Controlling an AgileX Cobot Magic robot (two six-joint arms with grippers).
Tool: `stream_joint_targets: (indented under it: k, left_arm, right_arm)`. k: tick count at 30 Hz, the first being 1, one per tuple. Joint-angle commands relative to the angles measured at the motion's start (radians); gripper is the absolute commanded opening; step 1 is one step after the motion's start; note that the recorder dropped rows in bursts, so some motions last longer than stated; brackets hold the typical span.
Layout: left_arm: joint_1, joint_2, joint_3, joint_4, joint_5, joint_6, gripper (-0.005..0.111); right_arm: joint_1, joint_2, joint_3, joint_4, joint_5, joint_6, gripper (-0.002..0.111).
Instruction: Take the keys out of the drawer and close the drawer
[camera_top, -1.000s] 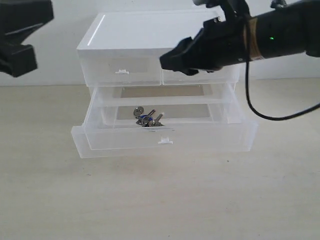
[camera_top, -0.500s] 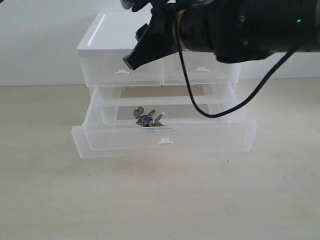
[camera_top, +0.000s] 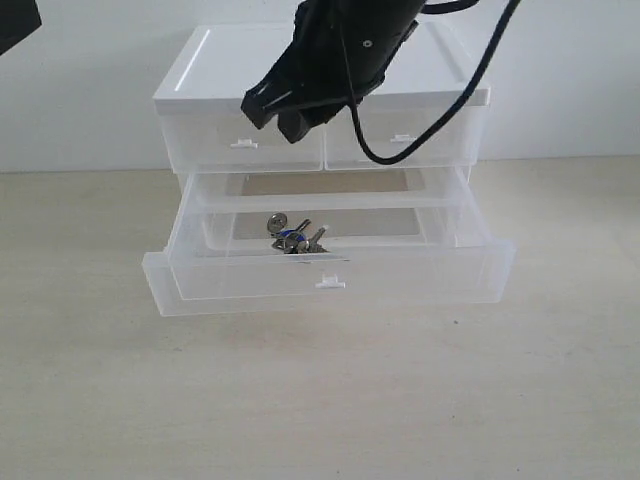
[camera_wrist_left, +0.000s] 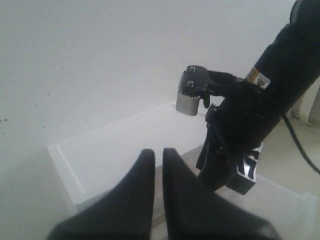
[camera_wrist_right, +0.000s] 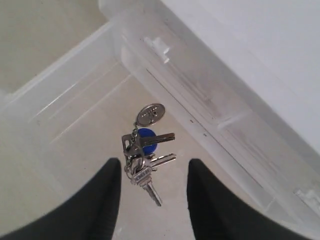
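Note:
The wide translucent drawer (camera_top: 330, 270) stands pulled out of the clear plastic chest, its white tab handle (camera_top: 330, 283) at the front. The keys (camera_top: 295, 236) (camera_wrist_right: 145, 155), a silver bunch with one blue head, lie on the drawer floor. My right gripper (camera_top: 285, 115) (camera_wrist_right: 155, 170) hangs open above the drawer, pointing down, with the keys between and just beyond its fingertips, not touching them. My left gripper (camera_wrist_left: 154, 154) is shut with nothing in it, raised off to the left above the chest; only a dark corner of that arm (camera_top: 15, 20) shows in the exterior view.
The chest has two half-width top drawers (camera_top: 240, 140) with small tabs and a white lid (camera_top: 230, 60). It stands on a pale tabletop (camera_top: 320, 400) against a white wall. The right arm's black cable (camera_top: 420, 110) loops in front of the chest's top right.
The right arm has swung left and down across the chest, so its gripper now hangs over the open drawer and the keys. The left arm has drawn up mostly out of the exterior view.

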Motion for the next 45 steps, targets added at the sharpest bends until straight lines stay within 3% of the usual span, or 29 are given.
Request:
stream_joint_targets:
  k: [1, 5, 7, 14, 29, 31, 35, 45]
  left_arm:
    - [0.002, -0.04, 0.039, -0.031, -0.021, 0.0, 0.004]
    - [0.002, -0.161, 0.116, -0.039, -0.083, 0.023, 0.004]
    - [0.002, -0.22, 0.18, -0.063, -0.194, 0.044, 0.004]
    - [0.002, -0.292, 0.335, -0.451, -0.374, 0.339, 0.004]
    - [0.002, -0.292, 0.336, -0.454, -0.365, 0.344, 0.004]
    - [0.002, -0.292, 0.336, -0.454, -0.365, 0.344, 0.004]
    - [0.002, -0.292, 0.336, -0.454, -0.365, 0.344, 0.004]
    - [0.002, -0.292, 0.336, -0.454, -0.365, 0.344, 0.004]
  right_arm:
    - [-0.008, 0.139, -0.085, 0.02, 0.065, -0.039, 0.039]
    - [-0.01, 0.235, -0.16, 0.021, 0.08, -0.039, 0.039]
    - [-0.01, 0.281, -0.198, 0.028, 0.092, -0.044, 0.039]
    - [-0.01, 0.362, -0.235, 0.048, 0.151, -0.052, 0.039]
    - [-0.01, 0.431, -0.235, 0.039, 0.137, -0.03, 0.039]
    - [-0.01, 0.433, -0.235, 0.016, 0.133, -0.03, 0.035]
    - [-0.01, 0.433, -0.235, -0.056, 0.123, -0.03, 0.0]
    - [0.012, 0.342, -0.235, -0.098, 0.084, -0.04, 0.0]
